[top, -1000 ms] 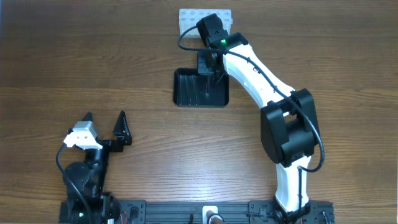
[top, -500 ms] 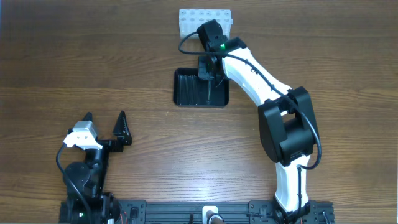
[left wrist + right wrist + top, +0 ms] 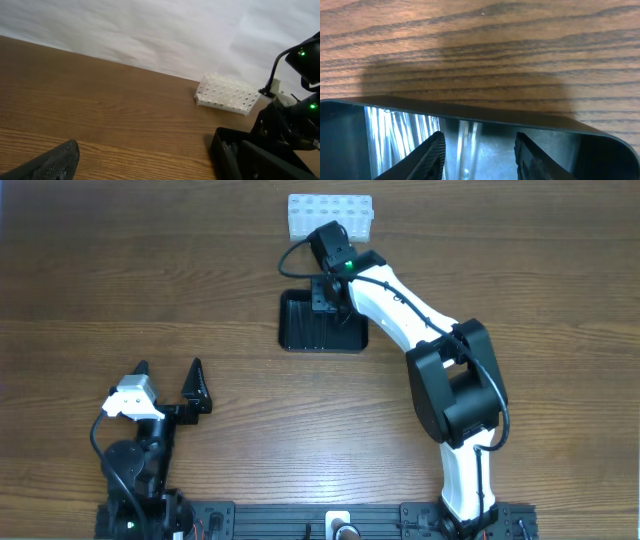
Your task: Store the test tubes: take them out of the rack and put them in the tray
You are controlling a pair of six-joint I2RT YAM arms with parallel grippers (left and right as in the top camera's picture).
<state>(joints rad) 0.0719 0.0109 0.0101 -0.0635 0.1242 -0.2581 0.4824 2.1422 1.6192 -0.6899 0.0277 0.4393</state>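
Right claw (image 3: 479, 139), fingers apart, hangs over the tray (image 3: 470, 116), where tubes (image 3: 385, 135) lie; the rack (image 3: 310, 205) beyond the tray looks empty.

Rack (image 3: 330, 215) at the far edge of the worktop (image 3: 150, 280); tray (image 3: 300, 330) near it, on the side toward the arms. Test tubes (image 3: 395, 135) lie in the tray. Right pincer (image 3: 479, 150) above the tray's far end; left pincer (image 3: 168, 385) well apart, near-left.

wooden table (image 3: 150, 265) bears a white rack (image 3: 308, 204) and black tray (image 3: 284, 322)
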